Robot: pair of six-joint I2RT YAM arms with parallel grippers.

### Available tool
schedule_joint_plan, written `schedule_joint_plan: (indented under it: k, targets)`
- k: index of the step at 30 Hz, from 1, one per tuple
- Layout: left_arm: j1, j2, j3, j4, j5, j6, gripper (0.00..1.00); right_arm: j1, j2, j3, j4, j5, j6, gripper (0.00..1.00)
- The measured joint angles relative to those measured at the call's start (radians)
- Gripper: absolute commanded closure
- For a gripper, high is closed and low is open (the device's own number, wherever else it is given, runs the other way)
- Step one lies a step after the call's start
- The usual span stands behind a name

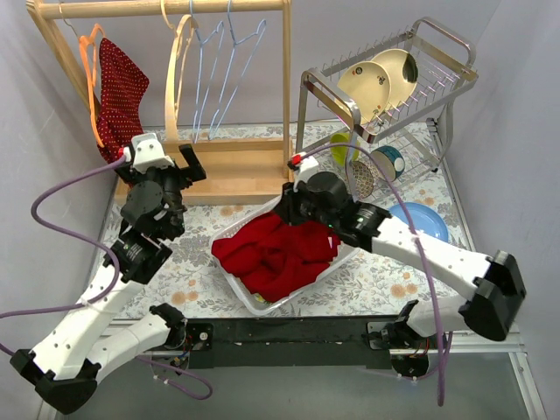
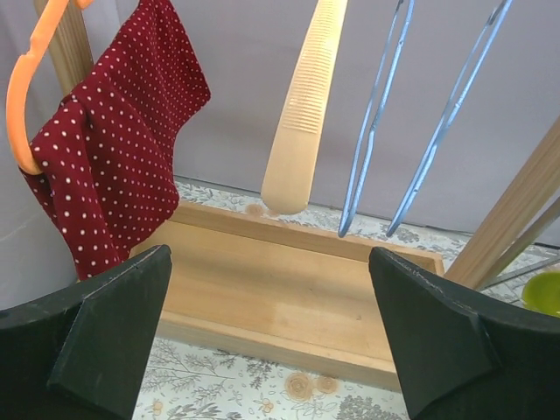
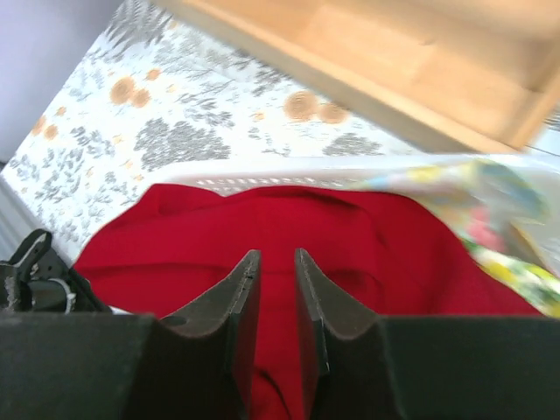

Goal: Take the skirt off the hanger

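The skirt (image 1: 118, 96), dark red with white dots, hangs on an orange hanger (image 1: 87, 66) at the left end of the wooden rack; the left wrist view shows it at upper left (image 2: 114, 157). My left gripper (image 1: 159, 168) is open and empty, high above the table in front of the rack, right of and below the skirt; its jaws (image 2: 271, 324) stand wide apart. My right gripper (image 1: 289, 208) is over a white basket (image 1: 254, 302) at its far edge. Its fingers (image 3: 273, 262) are nearly together with nothing between them.
A wooden hanger (image 1: 175, 79) and blue wire hangers (image 1: 219, 61) hang right of the skirt. The rack's wooden base tray (image 1: 236, 171) lies below. A dish rack (image 1: 394, 79) with plates, a mug (image 1: 389, 162) and a blue plate (image 1: 420, 219) stand at right.
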Motion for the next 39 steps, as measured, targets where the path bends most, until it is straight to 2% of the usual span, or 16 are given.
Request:
schedule_joint_plan:
  k: [4,12,15,20,23,24,26,27,30,38,39]
  targets:
    - [0.072,0.07,0.086,-0.078,0.024,-0.014,0.04,-0.027,-0.136,-0.054,-0.076,0.084,-0.022,0.71]
    - [0.415,0.218,0.28,-0.228,0.199,-0.089,0.06,-0.044,-0.25,-0.29,-0.134,0.19,-0.035,0.76]
    - [0.512,0.261,0.303,-0.248,0.266,-0.109,0.07,-0.05,-0.201,-0.386,-0.04,0.205,-0.069,0.77]
    - [0.633,0.379,0.455,-0.306,0.335,-0.13,0.08,-0.066,0.013,-0.369,0.018,0.196,-0.113,0.75]
    - [0.674,0.416,0.526,-0.321,0.359,-0.128,0.08,-0.071,0.014,-0.365,0.037,0.18,-0.125,0.65]
    - [0.694,0.417,0.533,-0.323,0.362,-0.127,0.08,-0.071,0.004,-0.362,0.034,0.173,-0.129,0.54]
    - [0.737,0.417,0.551,-0.333,0.378,-0.126,0.08,-0.071,-0.024,-0.352,0.016,0.148,-0.139,0.43]
    - [0.758,0.418,0.558,-0.336,0.392,-0.126,0.08,-0.071,-0.048,-0.346,0.003,0.135,-0.141,0.28]
    - [0.816,0.426,0.57,-0.345,0.432,-0.138,0.11,-0.071,-0.153,-0.336,-0.015,0.079,-0.148,0.09]
    - [0.929,0.521,0.641,-0.394,0.623,-0.185,0.22,-0.071,-0.42,-0.33,0.016,-0.069,-0.146,0.07]
    - [0.933,0.529,0.642,-0.395,0.639,-0.187,0.31,-0.071,-0.433,-0.33,0.016,-0.079,-0.144,0.07]
